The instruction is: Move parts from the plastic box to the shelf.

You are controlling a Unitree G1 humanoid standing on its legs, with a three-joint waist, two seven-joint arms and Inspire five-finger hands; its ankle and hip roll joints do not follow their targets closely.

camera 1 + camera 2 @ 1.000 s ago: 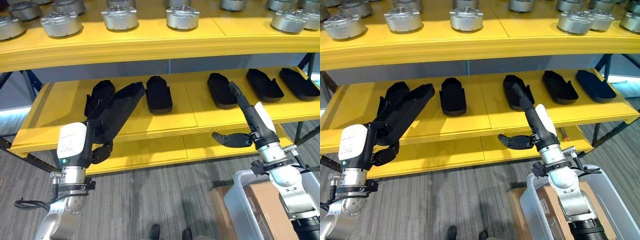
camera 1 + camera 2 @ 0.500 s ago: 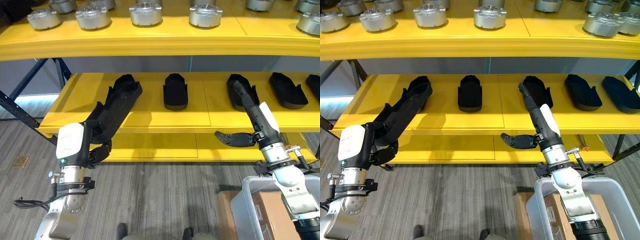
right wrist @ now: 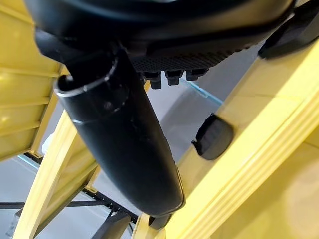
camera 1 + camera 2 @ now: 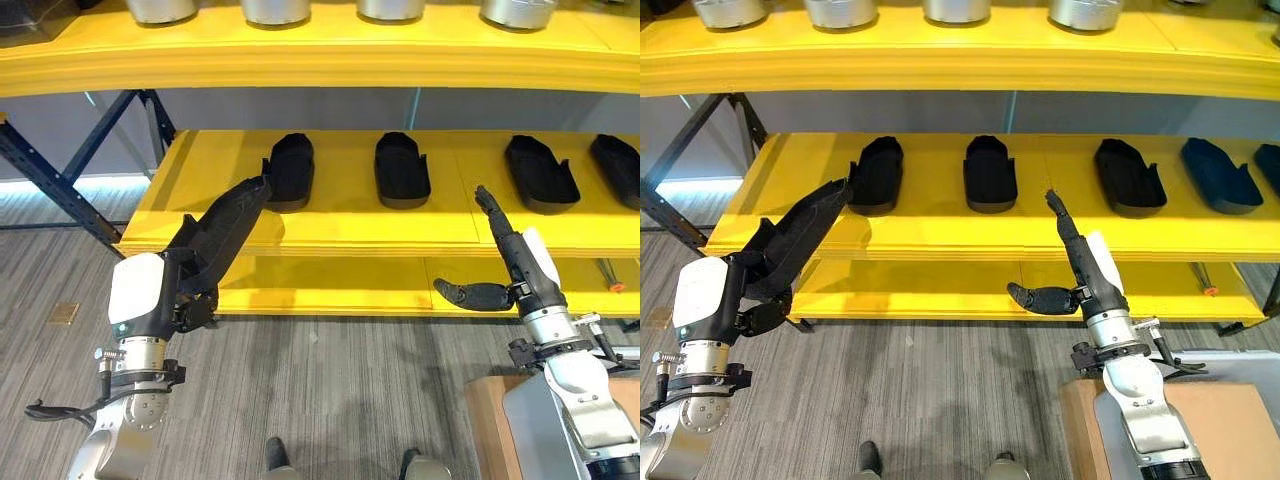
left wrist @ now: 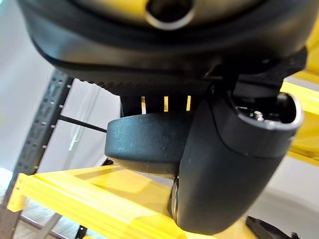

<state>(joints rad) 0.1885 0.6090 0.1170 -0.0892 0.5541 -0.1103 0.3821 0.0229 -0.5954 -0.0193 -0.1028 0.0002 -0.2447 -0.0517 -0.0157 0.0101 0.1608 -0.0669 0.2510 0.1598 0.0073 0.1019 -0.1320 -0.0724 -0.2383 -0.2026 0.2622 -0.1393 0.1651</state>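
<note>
My left hand (image 4: 192, 296) is shut on the lower end of a long black shell-shaped part (image 4: 225, 232). The part slants up and to the right, and its tip reaches over the yellow middle shelf (image 4: 340, 232), just left of the leftmost black part (image 4: 290, 166) lying there. My right hand (image 4: 503, 238) is open in front of the same shelf, fingers straight and pointing up, thumb (image 4: 468, 294) out to the left, holding nothing. The plastic box's rim (image 4: 1232, 356) shows at the lower right, with brown cardboard (image 4: 1230, 425) in it.
More black parts (image 4: 402, 168) (image 4: 540, 172) lie in a row on the middle shelf. Silver round metal parts (image 4: 840, 12) stand on the upper shelf (image 4: 320, 65). A dark blue rack brace (image 4: 50, 182) slants at the left. Grey floor (image 4: 340, 390) lies below.
The camera has shifted, so the shelf sits differently in view. The held part's tip is still over the shelf. My right hand has drawn back from the shelf.
</note>
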